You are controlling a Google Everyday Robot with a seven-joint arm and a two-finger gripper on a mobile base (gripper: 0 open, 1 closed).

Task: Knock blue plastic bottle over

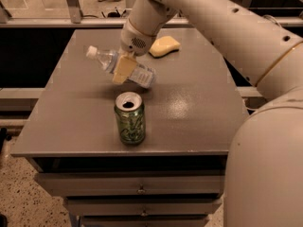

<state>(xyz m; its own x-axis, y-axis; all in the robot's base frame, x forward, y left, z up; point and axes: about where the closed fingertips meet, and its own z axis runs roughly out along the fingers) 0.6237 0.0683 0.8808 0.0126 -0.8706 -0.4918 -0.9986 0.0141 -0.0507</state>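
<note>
Gripper (122, 70) over the table's (199, 122) far middle, opening around the bottle (141, 74). We see it tipped far over, cap pointing left (can (129, 118) just in front). Nearly down, we judge; lying flat remains

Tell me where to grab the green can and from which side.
Probably across its round mid-body, from the front: the green can stands upright, its walls straight. The gripper is behind it, against the tilted blue plastic bottle.
</note>
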